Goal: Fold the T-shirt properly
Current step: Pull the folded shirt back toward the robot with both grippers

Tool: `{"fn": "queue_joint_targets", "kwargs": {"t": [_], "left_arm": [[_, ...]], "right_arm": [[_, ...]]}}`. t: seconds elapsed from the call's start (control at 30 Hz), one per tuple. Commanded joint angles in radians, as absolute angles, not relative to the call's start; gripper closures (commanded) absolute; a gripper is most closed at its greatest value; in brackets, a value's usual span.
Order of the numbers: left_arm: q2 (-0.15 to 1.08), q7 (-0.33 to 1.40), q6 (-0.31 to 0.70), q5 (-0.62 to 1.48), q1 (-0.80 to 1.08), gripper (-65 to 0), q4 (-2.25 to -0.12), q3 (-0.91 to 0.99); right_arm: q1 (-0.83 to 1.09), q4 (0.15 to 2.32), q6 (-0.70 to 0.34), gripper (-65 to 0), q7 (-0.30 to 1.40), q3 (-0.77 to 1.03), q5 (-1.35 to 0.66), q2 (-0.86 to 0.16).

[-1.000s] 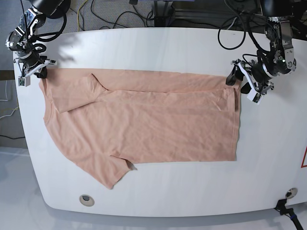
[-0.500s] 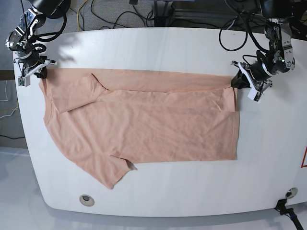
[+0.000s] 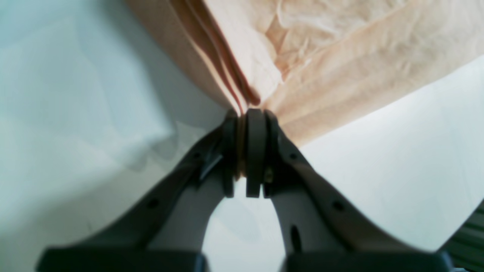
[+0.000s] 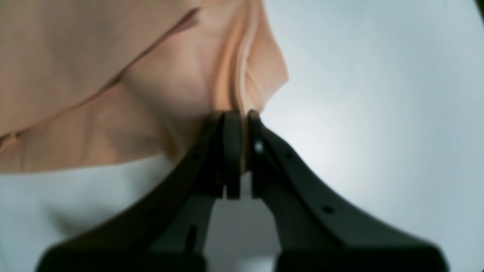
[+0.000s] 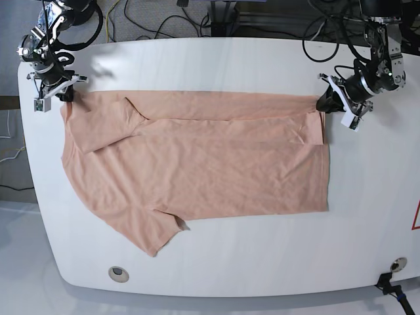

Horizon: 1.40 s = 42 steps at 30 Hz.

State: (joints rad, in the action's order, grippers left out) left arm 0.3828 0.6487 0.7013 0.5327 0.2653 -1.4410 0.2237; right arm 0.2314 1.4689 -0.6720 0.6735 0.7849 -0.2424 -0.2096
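Observation:
The peach T-shirt (image 5: pixel 197 164) lies spread on the white table (image 5: pixel 216 275), plain side up, with its far long edge folded over toward me. My left gripper (image 5: pixel 326 104) is shut on the shirt's far right corner; the left wrist view shows its pads (image 3: pixel 255 151) pinching gathered cloth (image 3: pixel 302 56). My right gripper (image 5: pixel 61 97) is shut on the far left corner at the sleeve; the right wrist view shows its pads (image 4: pixel 232 151) clamping bunched fabric (image 4: pixel 132 83). Both held corners are lifted slightly off the table.
Black cables (image 5: pixel 170 20) lie on the floor beyond the table's far edge. A round hole (image 5: pixel 118 273) is near the front left table edge and another (image 5: pixel 397 264) at the front right. Bare table surface lies in front of the shirt.
My left gripper closed on the shirt's far right corner. Both grippers then moved toward the far edge, pulling the far edge of the shirt taut and slightly off the table.

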Motion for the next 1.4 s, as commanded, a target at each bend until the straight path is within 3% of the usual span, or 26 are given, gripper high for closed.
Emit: {"fn": "queue_joint_targets", "kwargs": {"t": [0.0,0.4,0.73,0.93,1.37], "left_arm": [[0.398,0.704,0.698,0.483,0.294,0.0,-1.443,0.226],[0.484,0.704,0.698,0.483,0.476,0.0,-1.541,0.228],[0.533,0.704,0.698,0.483,0.519,0.0,-1.541,0.283],[0.596,0.704,0.698,0.486,0.527,0.0,-1.541,0.285],[0.611,0.704,0.698,0.486,0.539,0.0,-1.541,0.286]], "right_arm": [[0.260,1.491,-0.679,0.0,0.705,0.788,-0.239,-0.208],[0.430,1.520,-0.679,0.0,0.707,0.788,-0.242,-0.189],[0.558,1.676,-0.679,0.0,0.708,0.768,-0.232,-0.074],[0.590,1.693,-0.679,0.0,0.708,0.717,-0.232,-0.073],[0.584,1.696,-0.674,0.0,0.708,0.717,-0.231,-0.116]]}}
